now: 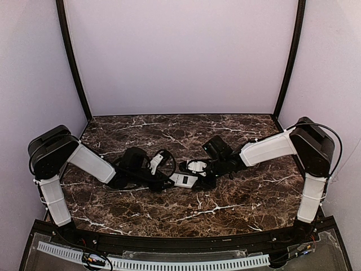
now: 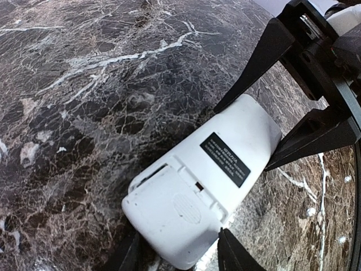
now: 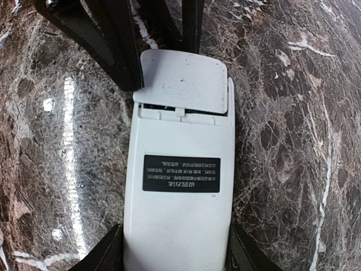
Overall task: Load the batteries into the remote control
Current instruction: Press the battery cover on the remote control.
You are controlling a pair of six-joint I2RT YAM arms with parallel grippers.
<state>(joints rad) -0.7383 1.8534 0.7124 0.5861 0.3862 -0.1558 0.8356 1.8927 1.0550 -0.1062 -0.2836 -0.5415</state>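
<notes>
The remote control (image 1: 183, 179) lies back up on the marble between the two arms. Its white back (image 3: 179, 214) carries a black label. The battery cover (image 3: 183, 79) sits slightly askew, with a thin dark gap along its edge. My right gripper (image 3: 175, 254) is shut on the label end, one finger on each long side. My left gripper (image 2: 177, 248) closely flanks the cover end (image 2: 180, 214); whether its fingers press on it is unclear. In the right wrist view the left fingers (image 3: 121, 51) reach the cover's far corner. The batteries are out of view.
Dark veined marble (image 1: 225, 203) surrounds the remote. Pale walls and two black corner posts (image 1: 73, 62) close in the back and sides. A perforated white strip (image 1: 169, 264) runs along the near edge by the arm bases.
</notes>
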